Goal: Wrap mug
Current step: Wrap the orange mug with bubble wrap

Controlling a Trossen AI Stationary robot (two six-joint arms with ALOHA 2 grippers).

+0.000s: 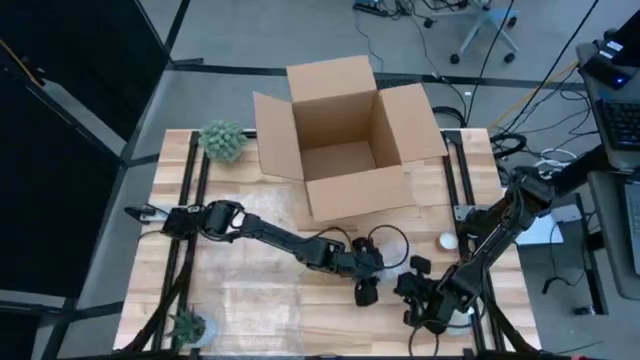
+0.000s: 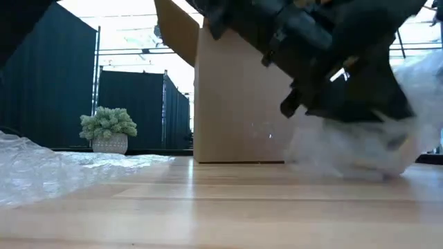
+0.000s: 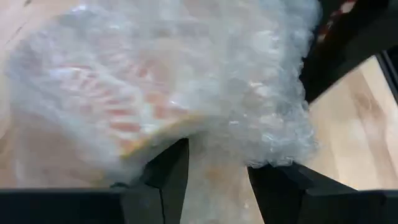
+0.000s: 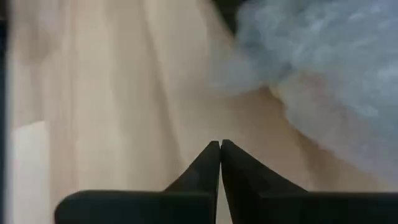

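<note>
The mug shows only as an orange-and-white shape (image 3: 124, 118) inside a bundle of clear bubble wrap (image 3: 205, 81). The bundle (image 2: 353, 149) rests on the table's near right part. My left gripper (image 1: 365, 288) stands at the bundle's edge, with a wad of wrap between its parted fingers. My right gripper (image 4: 219, 144) is shut on nothing, just right of the bundle (image 4: 323, 56) and over bare wood; it also shows in the high view (image 1: 415, 298). My left gripper has a thick wad of bubble wrap (image 3: 217, 168) at the bundle's edge pinched between its two fingers (image 3: 171, 174). It holds several crumpled layers. The bundle lies ahead of the fingertips, with its underside on the table.
An open cardboard box (image 1: 345, 140) stands at the far middle of the table. A potted plant (image 1: 222, 140) sits far left and a smaller one (image 1: 188, 325) near left. Loose bubble wrap (image 2: 41, 173) lies on the near left. A small white object (image 1: 447, 240) sits right of the bundle.
</note>
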